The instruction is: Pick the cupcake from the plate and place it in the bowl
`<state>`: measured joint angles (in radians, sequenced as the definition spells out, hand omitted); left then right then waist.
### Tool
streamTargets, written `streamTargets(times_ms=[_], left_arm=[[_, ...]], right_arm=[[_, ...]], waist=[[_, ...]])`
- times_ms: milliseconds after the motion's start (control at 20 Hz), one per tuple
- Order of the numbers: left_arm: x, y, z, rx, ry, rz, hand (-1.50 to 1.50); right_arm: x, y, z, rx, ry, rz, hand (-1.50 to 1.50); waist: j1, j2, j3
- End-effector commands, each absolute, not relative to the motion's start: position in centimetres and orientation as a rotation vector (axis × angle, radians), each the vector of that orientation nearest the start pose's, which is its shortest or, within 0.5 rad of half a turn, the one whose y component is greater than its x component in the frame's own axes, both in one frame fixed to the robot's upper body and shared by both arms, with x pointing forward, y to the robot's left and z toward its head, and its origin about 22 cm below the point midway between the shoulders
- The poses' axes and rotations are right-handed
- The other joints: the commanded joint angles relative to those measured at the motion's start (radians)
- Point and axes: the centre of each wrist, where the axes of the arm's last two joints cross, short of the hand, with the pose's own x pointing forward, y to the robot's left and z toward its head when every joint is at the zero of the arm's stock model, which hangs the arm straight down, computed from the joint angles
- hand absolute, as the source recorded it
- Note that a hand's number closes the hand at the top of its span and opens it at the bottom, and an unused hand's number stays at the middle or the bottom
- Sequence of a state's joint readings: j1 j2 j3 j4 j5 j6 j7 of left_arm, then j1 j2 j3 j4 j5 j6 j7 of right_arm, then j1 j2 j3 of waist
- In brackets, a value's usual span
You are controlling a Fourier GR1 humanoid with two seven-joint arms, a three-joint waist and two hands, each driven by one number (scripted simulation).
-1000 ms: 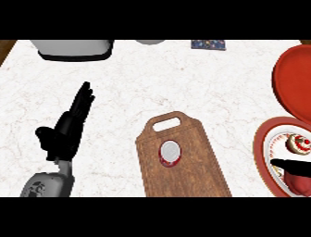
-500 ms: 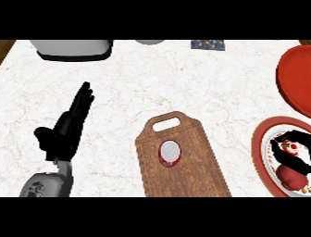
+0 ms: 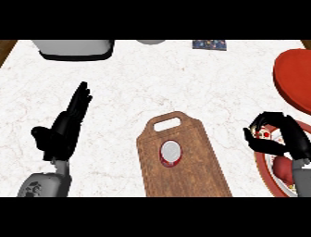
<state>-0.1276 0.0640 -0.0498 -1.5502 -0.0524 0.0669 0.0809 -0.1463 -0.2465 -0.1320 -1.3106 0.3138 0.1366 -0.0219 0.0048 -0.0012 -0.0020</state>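
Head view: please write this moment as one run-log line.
right hand: curled round cupcake, above plate | left hand: open, resting | bowl: no cupcake inside

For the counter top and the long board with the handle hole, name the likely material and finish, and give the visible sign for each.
Counter top: looks like polished white marble or a marble-look surface, going by its faint reddish veining. Board: looks like brown wood with a matte finish; lengthwise grain streaks show.

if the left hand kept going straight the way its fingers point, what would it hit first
Probably the grey appliance at the counter's far edge. The left hand points up and slightly right in the head view, with only bare white counter before it, though height is hard to judge.
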Motion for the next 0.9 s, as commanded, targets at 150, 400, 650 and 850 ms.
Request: streamTargets(times_ms=[150,400,650,850], left_arm=[[27.0,23.2,3.1,0.074,-1.583,-0.113,0.00],[26.8,21.4,3.3,0.064,-1.590,-0.105,0.00],[28.8,21.9,3.5,0.066,-1.588,-0.091,0.00],[27.5,23.8,2.1,0.069,-1.597,-0.104,0.00]], right_arm=[[28.8,-26.7,4.4,-0.210,-1.722,0.366,1.50],[27.6,-26.5,10.5,-0.398,-1.909,0.359,1.50],[27.3,-28.0,15.7,-0.575,-1.908,0.351,1.50],[25.7,-27.4,20.9,-0.686,-1.868,0.354,1.50]], waist=[[-0.008,-0.003,0.002],[-0.017,-0.005,0.001],[-0.011,0.000,0.001],[-0.010,-0.001,0.001]])
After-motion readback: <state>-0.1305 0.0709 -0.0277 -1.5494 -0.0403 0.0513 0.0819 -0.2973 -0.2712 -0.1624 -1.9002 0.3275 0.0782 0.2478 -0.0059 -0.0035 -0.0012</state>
